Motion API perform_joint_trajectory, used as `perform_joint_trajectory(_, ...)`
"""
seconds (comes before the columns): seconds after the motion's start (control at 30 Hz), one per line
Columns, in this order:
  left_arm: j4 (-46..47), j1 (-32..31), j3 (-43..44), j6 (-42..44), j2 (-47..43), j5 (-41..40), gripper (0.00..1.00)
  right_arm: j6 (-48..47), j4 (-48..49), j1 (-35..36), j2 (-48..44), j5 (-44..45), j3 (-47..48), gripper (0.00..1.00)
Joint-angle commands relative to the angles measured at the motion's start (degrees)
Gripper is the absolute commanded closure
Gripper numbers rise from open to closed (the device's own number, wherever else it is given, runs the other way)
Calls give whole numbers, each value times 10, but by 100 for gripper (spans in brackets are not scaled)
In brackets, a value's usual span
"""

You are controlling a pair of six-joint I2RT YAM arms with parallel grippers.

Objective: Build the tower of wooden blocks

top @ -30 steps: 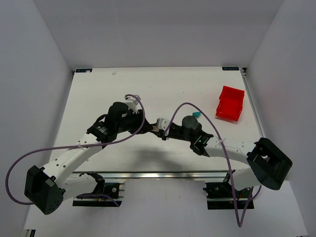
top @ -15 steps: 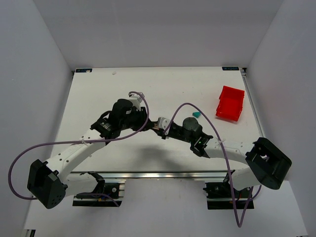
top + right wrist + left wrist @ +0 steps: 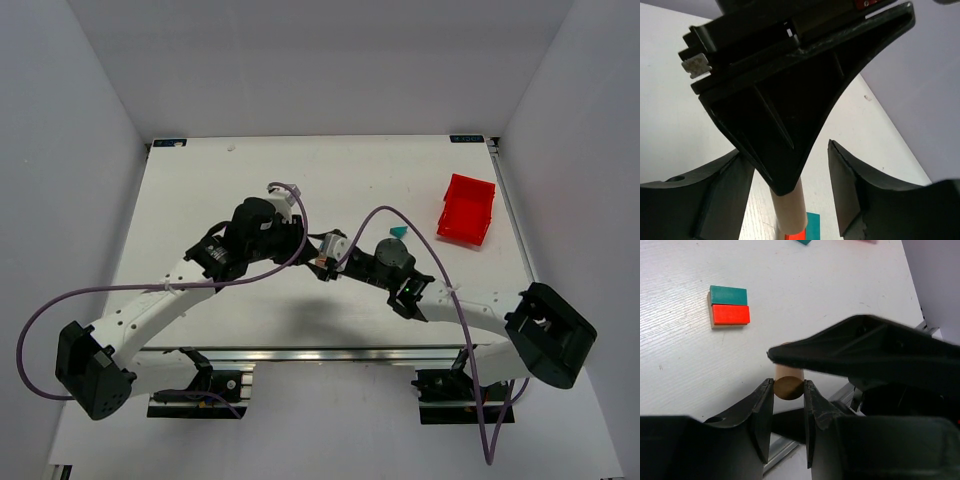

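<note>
The left arm (image 3: 150, 305) and right arm (image 3: 470, 300) are bent inward, wrists nearly met. The left gripper (image 3: 788, 388) is clamped on a wooden peg (image 3: 789, 377) — the right gripper (image 3: 790, 161) is held with jaws apart around it.

Right claw (image 3: 790, 167) now wider apart

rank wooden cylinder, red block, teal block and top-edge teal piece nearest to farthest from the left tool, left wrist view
1. wooden cylinder, between the left tool's fingers
2. red block, up-left of it
3. teal block, touching the red one's far side
4. teal piece, top edge
</note>
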Motion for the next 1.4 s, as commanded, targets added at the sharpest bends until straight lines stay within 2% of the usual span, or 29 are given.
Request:
perform_joint_trajectory(0.0, -32, -5, 34, 10, 2, -9, 100, 6, 16, 3, -25, -1, 16, 35)
perform_joint_trajectory(0.1, -59, -5, 51, 16, 13, -31, 100, 5, -9, 3, -31, 0, 19, 20)
perform_joint_trajectory(0.13, -65, -5, 54, 18, 17, -42, 100, 3, -15, 2, -34, 1, 18, 12)
perform_joint_trajectory(0.17, -78, -5, 60, 22, 24, -47, 100, -3, -28, 2, -37, 5, 17, 11)
perform_joint_trajectory(0.33, -112, -5, 85, 29, 39, -92, 100, -3, -120, 1, -86, 30, 13, 11)
perform_joint_trajectory(0.4, -114, -5, 96, 38, 47, -115, 100, 35, -164, 0, -120, 77, -1, 11)
perform_joint_trajectory(0.47, -117, -5, 114, 50, 59, -126, 100, 83, -197, 0, -165, 160, -16, 11)
perform_joint_trajectory(0.5, -120, -5, 120, 62, 75, -129, 100, 133, -240, -1, -180, 230, -30, 11)
perform_joint_trajectory(0.6, -123, -5, 150, 81, 117, -126, 100, 195, -337, -4, -235, 338, -25, 11)
perform_joint_trajectory(0.63, -120, -5, 157, 90, 126, -126, 100, 224, -409, -5, -244, 400, -17, 11)
perform_joint_trajectory(0.7, -122, -5, 183, 102, 149, -119, 100, 265, -482, -12, -257, 456, 18, 11)
perform_joint_trajectory(0.73, -125, -5, 194, 114, 174, -114, 100, 307, -559, -15, -258, 496, 30, 11)
perform_joint_trajectory(0.87, -185, -7, 278, 140, 253, -103, 100, 367, -659, -35, -251, 522, 70, 11)
perform_joint_trajectory(1.1, -263, -8, 406, 165, 351, -109, 100, 360, -669, -95, -216, 502, 79, 11)
perform_joint_trajectory(1.2, -296, -11, 437, 167, 389, -110, 100, 365, -650, -115, -189, 505, 73, 11)
perform_joint_trajectory(1.37, -310, -16, 460, 162, 402, -112, 100, 345, -601, -139, -166, 456, 60, 11)
